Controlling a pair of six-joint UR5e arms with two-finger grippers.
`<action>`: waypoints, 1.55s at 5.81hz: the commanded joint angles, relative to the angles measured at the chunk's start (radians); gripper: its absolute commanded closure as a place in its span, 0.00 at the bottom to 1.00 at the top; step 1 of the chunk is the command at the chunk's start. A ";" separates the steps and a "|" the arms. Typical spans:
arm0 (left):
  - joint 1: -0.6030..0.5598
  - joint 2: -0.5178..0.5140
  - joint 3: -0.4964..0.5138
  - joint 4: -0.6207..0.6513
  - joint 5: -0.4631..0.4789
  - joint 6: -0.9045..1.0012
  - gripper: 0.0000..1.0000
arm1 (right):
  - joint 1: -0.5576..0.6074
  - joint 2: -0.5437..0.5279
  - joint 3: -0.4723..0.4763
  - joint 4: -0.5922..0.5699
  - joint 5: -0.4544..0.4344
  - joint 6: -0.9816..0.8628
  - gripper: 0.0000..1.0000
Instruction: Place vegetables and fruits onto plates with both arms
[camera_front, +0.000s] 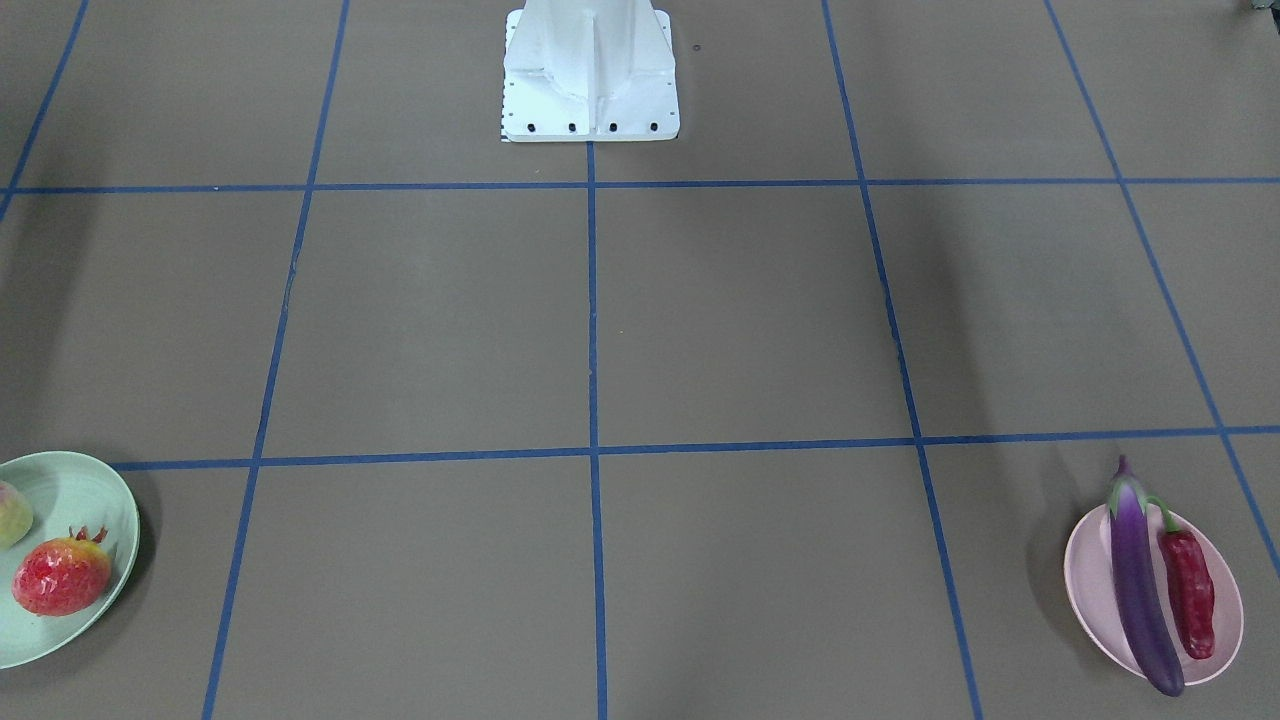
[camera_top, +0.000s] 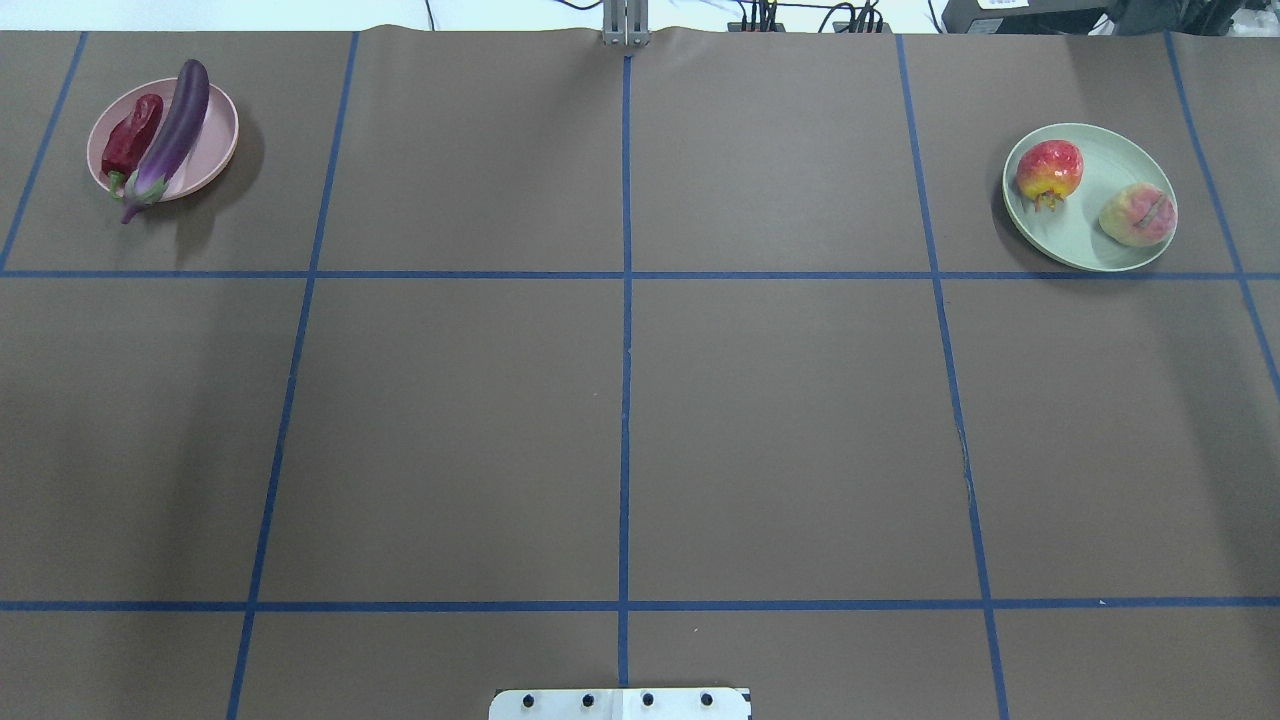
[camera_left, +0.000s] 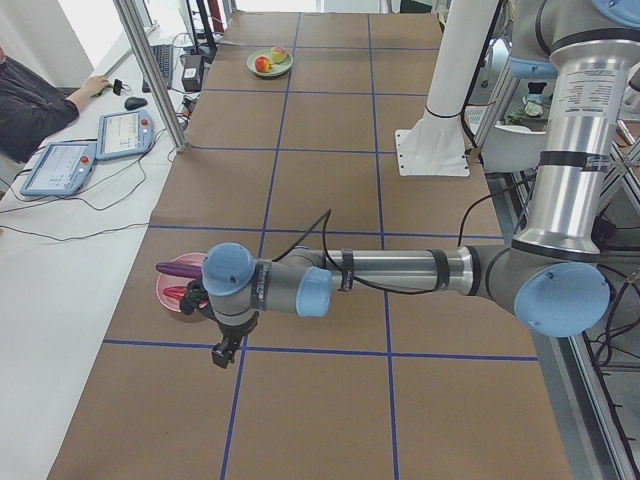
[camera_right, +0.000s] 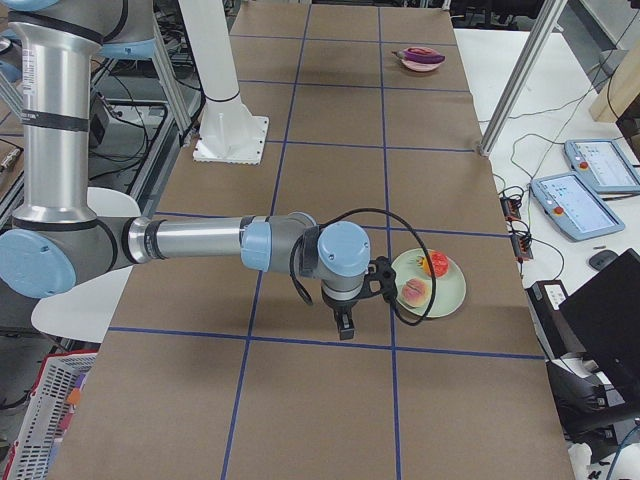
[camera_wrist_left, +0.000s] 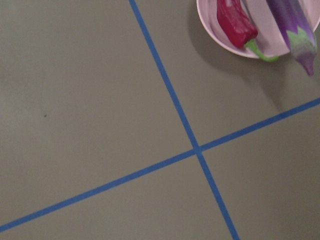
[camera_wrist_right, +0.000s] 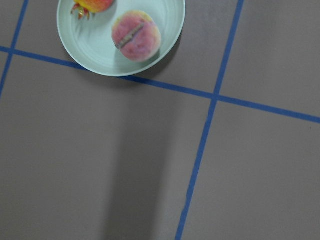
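The purple eggplant (camera_top: 172, 130) and the red chili (camera_top: 130, 143) lie side by side on the pink plate (camera_top: 215, 120). The red-orange crowned fruit (camera_top: 1049, 170) and the peach (camera_top: 1137, 214) sit on the mint green plate (camera_top: 1100, 160). My left gripper (camera_left: 222, 352) hangs above the table just beside the pink plate (camera_left: 170, 298). My right gripper (camera_right: 343, 326) hangs above the table beside the mint plate (camera_right: 452, 292). Both grippers show only in the side views, so I cannot tell if they are open or shut. Neither carries anything that I can see.
The white fixed base (camera_top: 620, 703) stands at the table's near middle edge. Blue tape lines (camera_top: 626, 330) divide the brown table into squares. Tablets (camera_left: 60, 165) and cables lie on the side desk, where an operator (camera_left: 25, 105) sits.
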 joint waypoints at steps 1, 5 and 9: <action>-0.003 0.056 -0.009 0.006 0.002 -0.010 0.00 | 0.001 -0.005 -0.055 0.016 -0.007 0.005 0.00; -0.003 0.175 -0.356 0.329 0.008 -0.045 0.00 | -0.001 -0.003 -0.072 0.009 -0.001 0.006 0.00; 0.000 0.181 -0.354 0.329 0.042 -0.094 0.00 | -0.011 -0.002 -0.109 0.018 -0.011 0.011 0.00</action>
